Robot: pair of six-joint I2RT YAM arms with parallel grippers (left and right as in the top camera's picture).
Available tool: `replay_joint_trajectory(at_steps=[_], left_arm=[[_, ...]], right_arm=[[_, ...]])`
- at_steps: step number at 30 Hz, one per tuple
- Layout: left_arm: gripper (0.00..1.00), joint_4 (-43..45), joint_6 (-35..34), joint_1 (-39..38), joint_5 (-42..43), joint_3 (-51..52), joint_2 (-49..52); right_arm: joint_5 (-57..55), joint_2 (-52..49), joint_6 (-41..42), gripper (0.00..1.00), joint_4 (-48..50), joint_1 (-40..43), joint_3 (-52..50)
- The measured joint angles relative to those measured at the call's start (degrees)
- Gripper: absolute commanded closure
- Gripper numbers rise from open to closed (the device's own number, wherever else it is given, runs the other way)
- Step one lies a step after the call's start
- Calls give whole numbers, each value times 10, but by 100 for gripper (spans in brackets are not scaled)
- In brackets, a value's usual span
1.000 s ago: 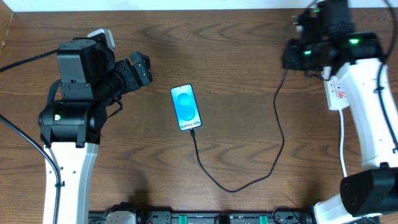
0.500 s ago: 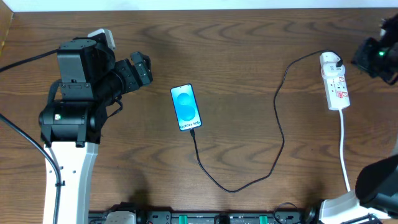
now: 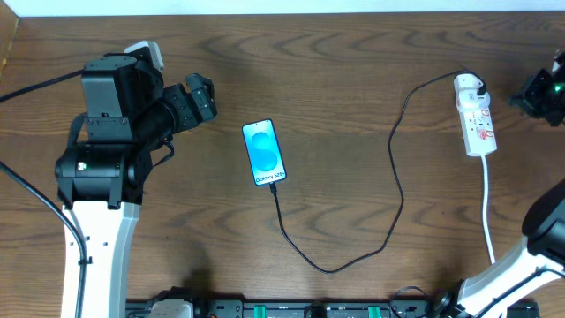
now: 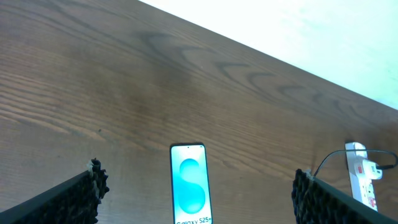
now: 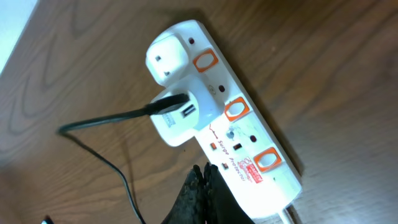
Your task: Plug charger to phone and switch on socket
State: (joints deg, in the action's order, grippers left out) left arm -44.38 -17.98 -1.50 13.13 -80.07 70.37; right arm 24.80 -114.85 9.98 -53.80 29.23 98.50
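Observation:
The phone (image 3: pixel 265 152) lies face up mid-table, its blue screen lit. The charger's black cable (image 3: pixel 331 268) runs from the phone's bottom edge, loops toward the front and rises to the white adapter (image 3: pixel 469 87), which sits in the socket (image 3: pixel 479 128). In the right wrist view the adapter (image 5: pixel 180 112) is plugged into the socket (image 5: pixel 249 140) beside orange switches. My right gripper (image 5: pixel 204 171) is shut and empty, its tips just off the socket's long edge. My left gripper (image 4: pixel 199 200) hangs open well back from the phone (image 4: pixel 189 186), holding nothing.
The socket's thick white cord (image 3: pixel 488 212) runs down the right side to the table's front edge. My right arm (image 3: pixel 543 93) sits at the right edge of the overhead view. The left arm's forearm and wrist fill the left side.
My right arm has pulled away from above the socket to the table's right edge, uncovering the socket and adapter. The left arm, phone and cable have not moved.

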Motion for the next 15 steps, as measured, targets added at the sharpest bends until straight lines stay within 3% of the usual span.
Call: replay_joint_trajectory(at_steps=[15], left_arm=[[3,0,0,0,0,0,0]], right_arm=[[29,-117,-2,99,58,2,0]])
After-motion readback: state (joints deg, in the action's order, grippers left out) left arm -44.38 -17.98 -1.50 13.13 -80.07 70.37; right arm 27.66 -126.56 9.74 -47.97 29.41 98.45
